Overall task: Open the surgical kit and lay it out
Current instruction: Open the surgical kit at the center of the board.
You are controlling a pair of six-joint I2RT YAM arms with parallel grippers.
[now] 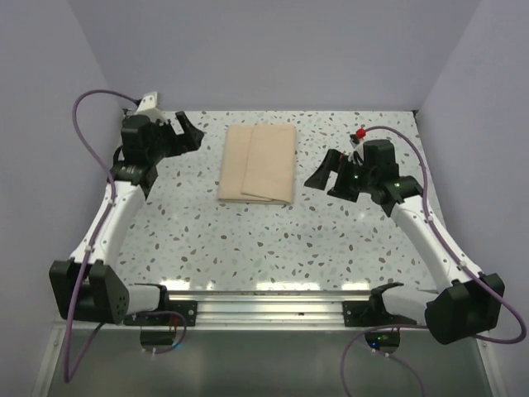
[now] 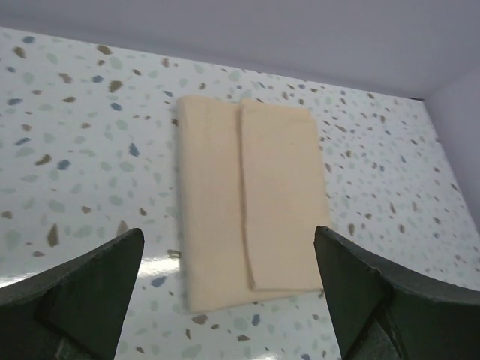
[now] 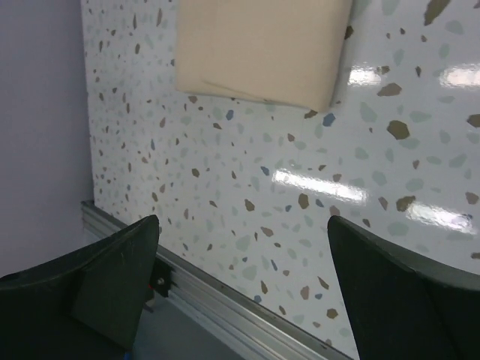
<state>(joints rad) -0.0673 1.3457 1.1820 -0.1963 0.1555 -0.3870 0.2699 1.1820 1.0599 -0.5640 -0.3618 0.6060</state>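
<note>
The surgical kit (image 1: 258, 163) is a tan cloth wrap, folded shut and lying flat on the speckled table at the back centre. One flap overlaps the other along a lengthwise seam. It also shows in the left wrist view (image 2: 251, 199) and at the top of the right wrist view (image 3: 262, 49). The steel tray and instruments are hidden inside. My left gripper (image 1: 192, 135) is open and empty, above the table left of the wrap. My right gripper (image 1: 324, 174) is open and empty, right of the wrap.
Lilac walls close in the back and both sides. An aluminium rail (image 1: 264, 302) runs along the table's near edge, also seen in the right wrist view (image 3: 217, 300). A small red knob (image 1: 361, 133) sits on the right arm.
</note>
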